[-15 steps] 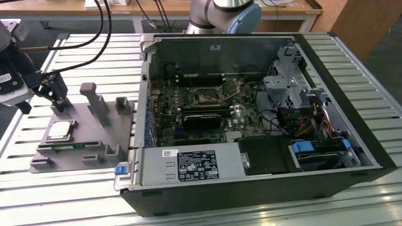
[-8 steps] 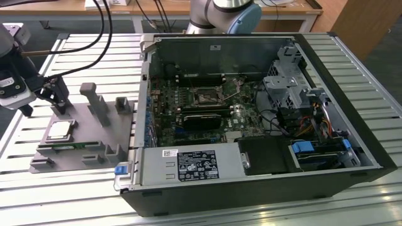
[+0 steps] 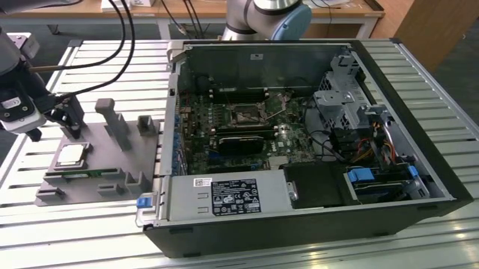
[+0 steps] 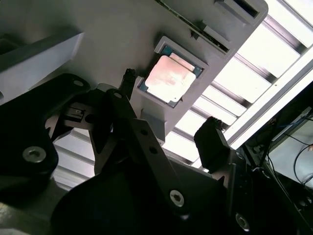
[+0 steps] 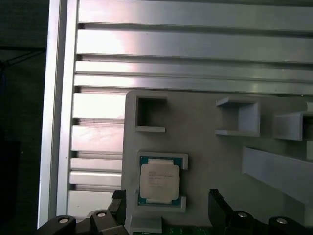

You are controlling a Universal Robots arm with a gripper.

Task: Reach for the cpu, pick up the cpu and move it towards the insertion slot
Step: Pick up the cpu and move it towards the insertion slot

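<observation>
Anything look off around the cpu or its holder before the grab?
Nothing stands out. The cpu lies flat and square in its pocket on the grey holder, with no visible tilt or damage. The hand is open, close to the chip and apart from it.

I can read no text here. Faint lines of print sit on the cpu (image 5: 158, 178) lid in the first wrist view. In the exterior view a large printed label (image 3: 233, 197) lies on the power supply (image 3: 185, 203), its print too small to make out.
</observation>
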